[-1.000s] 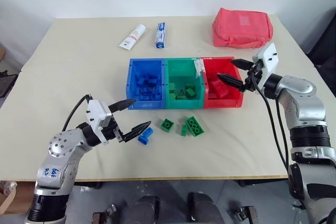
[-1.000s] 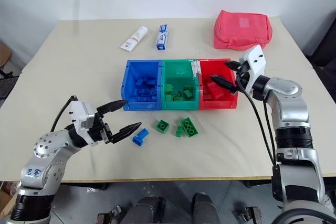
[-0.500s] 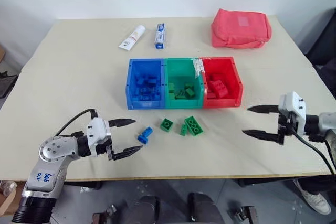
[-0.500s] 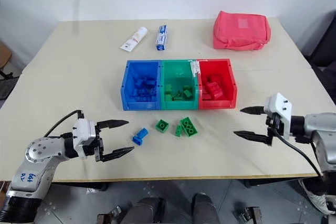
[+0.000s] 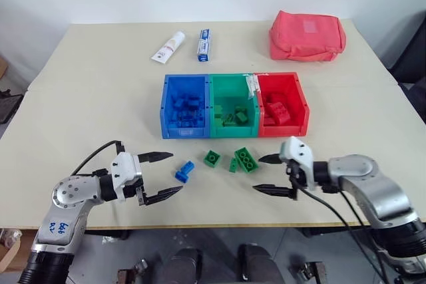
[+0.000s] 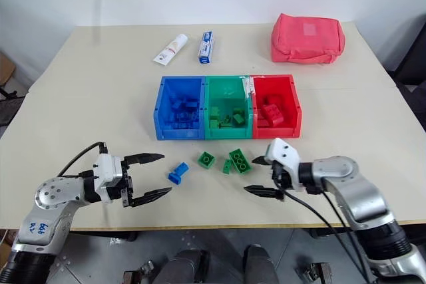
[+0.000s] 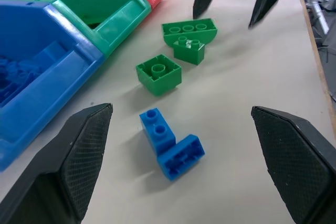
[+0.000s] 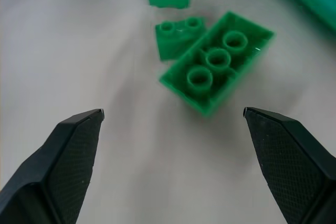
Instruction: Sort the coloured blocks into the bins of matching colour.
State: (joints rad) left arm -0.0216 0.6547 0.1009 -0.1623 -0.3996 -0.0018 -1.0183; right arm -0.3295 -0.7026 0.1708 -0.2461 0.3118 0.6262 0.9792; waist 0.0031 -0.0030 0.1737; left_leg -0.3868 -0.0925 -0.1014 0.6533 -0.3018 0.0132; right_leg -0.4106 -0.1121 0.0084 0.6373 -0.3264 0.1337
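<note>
Three joined bins stand mid-table: blue (image 5: 183, 132), green (image 5: 233, 131) and red (image 5: 285, 128), each holding several blocks of its own colour. In front of them lie a blue block (image 5: 184, 171), a small green block (image 5: 212, 158), another small green one (image 5: 233, 164) and a larger green block (image 5: 245, 159). My left gripper (image 5: 177, 171) is open, low over the table just left of the blue block (image 7: 170, 142). My right gripper (image 5: 257, 173) is open too, just right of the larger green block (image 8: 216, 70). Neither holds anything.
A white tube and a small blue-and-white box lie at the back of the table, and a red fabric pouch (image 5: 307, 35) sits at the back right. The table's front edge (image 5: 219, 225) runs just below both grippers.
My right gripper has left the red bin and swung down and back to the table beside the green blocks. The left gripper has sunk a little toward the table.
</note>
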